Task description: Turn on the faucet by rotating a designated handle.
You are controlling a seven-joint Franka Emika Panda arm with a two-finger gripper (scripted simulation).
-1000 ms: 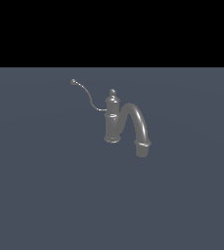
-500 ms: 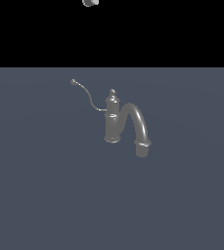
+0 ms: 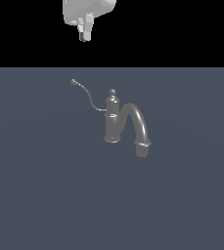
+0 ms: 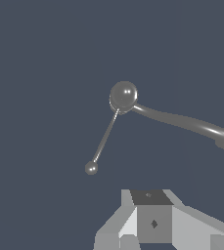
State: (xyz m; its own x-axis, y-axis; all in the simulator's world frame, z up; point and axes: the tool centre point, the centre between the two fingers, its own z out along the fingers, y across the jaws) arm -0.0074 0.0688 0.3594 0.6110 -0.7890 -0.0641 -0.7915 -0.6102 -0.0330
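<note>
A robot arm's claw (image 3: pixel 85 30) hangs at the top edge of the exterior view, well above and apart from a small grey faucet (image 3: pixel 112 119) standing near the middle of a bare slate-blue surface (image 3: pixel 40 195). Its two short fingers (image 3: pixel 89 24) point downward and look close together, but from either camera it cannot be told whether the claw is clenched or released; nothing is seen in it.

Toward the exterior view's left, the handle (image 3: pixel 86 94), a thin S-curved lever, ends in a small ball raised off the surface and runs rightward to join the upright column below its knob finial. Further right, the thick arched spout (image 3: pixel 138 124) curves over and down, its mouth just above the surface.

The wrist view alone looks straight down on the fixture: the knob finial (image 4: pixel 123 95) shows as a shiny dome, the handle (image 4: pixel 103 139) as a straight rod reaching to its ball tip, the spout (image 4: pixel 187 123) as a bar sweeping away on the other side. Part of the claw's grey body (image 4: pixel 152 222) fills that view's edge.

Open surface surrounds the faucet on every side; the handle's tip stands clear of everything.
</note>
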